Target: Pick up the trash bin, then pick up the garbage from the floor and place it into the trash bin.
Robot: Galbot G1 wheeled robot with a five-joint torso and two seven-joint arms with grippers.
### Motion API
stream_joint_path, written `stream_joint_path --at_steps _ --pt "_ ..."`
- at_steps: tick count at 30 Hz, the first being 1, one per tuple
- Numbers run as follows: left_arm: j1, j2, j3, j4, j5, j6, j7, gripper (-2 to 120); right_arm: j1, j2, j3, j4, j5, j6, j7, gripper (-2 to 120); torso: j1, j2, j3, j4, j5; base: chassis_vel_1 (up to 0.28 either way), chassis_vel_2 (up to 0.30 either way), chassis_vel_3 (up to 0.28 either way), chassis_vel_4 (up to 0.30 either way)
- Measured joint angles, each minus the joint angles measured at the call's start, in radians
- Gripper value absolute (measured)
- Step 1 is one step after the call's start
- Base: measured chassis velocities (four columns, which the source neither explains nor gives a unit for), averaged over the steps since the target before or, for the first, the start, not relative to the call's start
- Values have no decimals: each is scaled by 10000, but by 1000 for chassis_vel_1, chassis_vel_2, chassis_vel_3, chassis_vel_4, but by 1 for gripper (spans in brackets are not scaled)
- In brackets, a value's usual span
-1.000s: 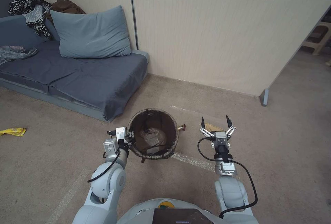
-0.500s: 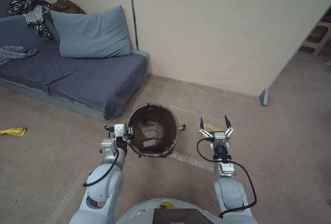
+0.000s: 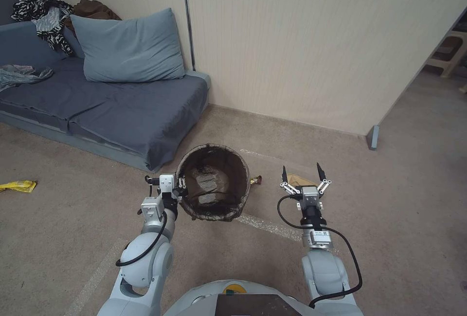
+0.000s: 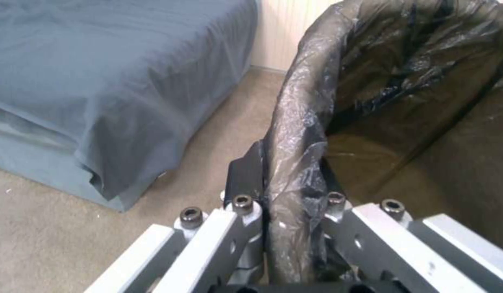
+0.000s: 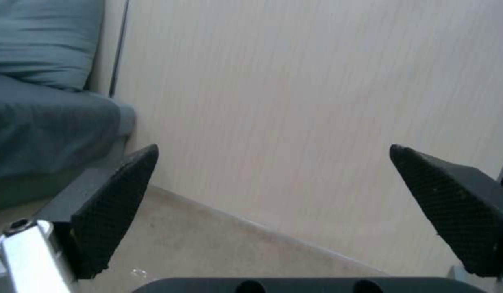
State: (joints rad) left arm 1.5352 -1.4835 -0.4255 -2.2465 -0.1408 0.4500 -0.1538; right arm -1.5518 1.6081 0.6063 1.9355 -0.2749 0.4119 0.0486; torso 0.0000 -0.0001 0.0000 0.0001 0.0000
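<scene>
The trash bin (image 3: 228,209), lined with a dark brown bag, hangs tilted above the carpet with its mouth toward me. My left gripper (image 3: 179,191) is shut on its near-left rim; in the left wrist view the fingers (image 4: 246,179) pinch the folded liner of the bin (image 4: 403,101). Pale reflected light shines on the liner inside. My right gripper (image 3: 301,174) is open and empty to the bin's right, above a tan paper bag (image 3: 297,180) on the floor; its fingers (image 5: 116,211) stand wide apart. A small wrapper (image 3: 256,179) lies beside the bin. A yellow wrapper (image 3: 17,185) lies far left.
A low blue-grey sofa (image 3: 121,107) with a pillow (image 3: 129,48) stands at the left, with black-and-white clothing (image 3: 41,14) at its back. A beige wall (image 3: 316,48) runs behind, ending at a corner post (image 3: 373,137). Open carpet lies to the right.
The left gripper has moved the bin slightly left and up, tilting its mouth more toward me. The right arm has hardly moved.
</scene>
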Motion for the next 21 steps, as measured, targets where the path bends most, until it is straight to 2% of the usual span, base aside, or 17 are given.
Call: stream_joint_path --at_steps 4,14,21 --pt "6 -11 7 -20 17 -4 -2 6 4 0 0 -1 -8 0 6 100 0 0 0 -1 0 -39 63 69 -51" --pt "11 -27 22 18 50 -3 0 6 -1 0 2 -31 23 43 -42 100 -1 1 -1 -1 0 -131 148 145 -142" --pt "-10 -25 -1 148 80 -80 -6 6 2 0 1 -63 22 103 -86 100 1 0 2 -1 0 -6 7 7 -13"
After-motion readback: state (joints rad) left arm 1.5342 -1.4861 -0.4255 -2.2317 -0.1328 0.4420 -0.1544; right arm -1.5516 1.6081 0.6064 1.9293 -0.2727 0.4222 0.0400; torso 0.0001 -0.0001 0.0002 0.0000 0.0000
